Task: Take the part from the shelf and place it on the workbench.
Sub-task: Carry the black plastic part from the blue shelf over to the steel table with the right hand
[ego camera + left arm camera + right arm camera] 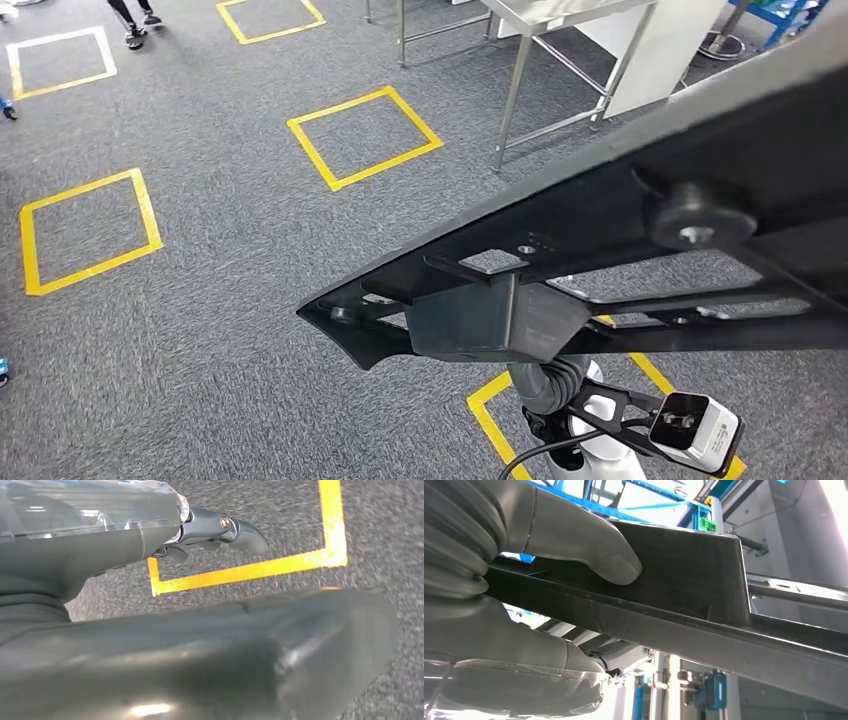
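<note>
The right hand (499, 595) grips the part (600, 260), thumb above its rail, fingers beneath. The left hand (200, 530) hangs over carpet, holding nothing (fingers look loosely curled). Carry it level toward the workbench (570, 15) ahead, grip firm, long end clear of the legs.

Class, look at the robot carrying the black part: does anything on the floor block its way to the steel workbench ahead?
Nothing visible does. The black part is held by the right hand; the carpet toward the workbench shows only yellow tape squares.
</note>
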